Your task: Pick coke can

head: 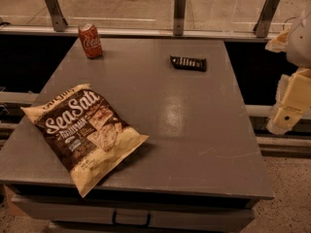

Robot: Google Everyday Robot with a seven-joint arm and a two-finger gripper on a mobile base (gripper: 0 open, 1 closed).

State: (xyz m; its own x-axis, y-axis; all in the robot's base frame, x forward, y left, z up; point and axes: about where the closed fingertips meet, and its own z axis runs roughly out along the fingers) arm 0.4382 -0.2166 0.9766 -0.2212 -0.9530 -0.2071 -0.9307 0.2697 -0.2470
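Tool (290,108) (grip state cannot be told) is held at frame right, well apart from coke can (90,41) at upper left; can could be toppled by a misjudged reach.

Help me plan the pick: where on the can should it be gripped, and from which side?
Probably grip the can around the middle of its round body, coming level from the front right. It stands upright at the table's far left corner, with open tabletop before it. The end effector hangs beyond the table's right edge.

end effector (287,111): right edge | cream-yellow, blocky housing | arm (301,38): white, rounded
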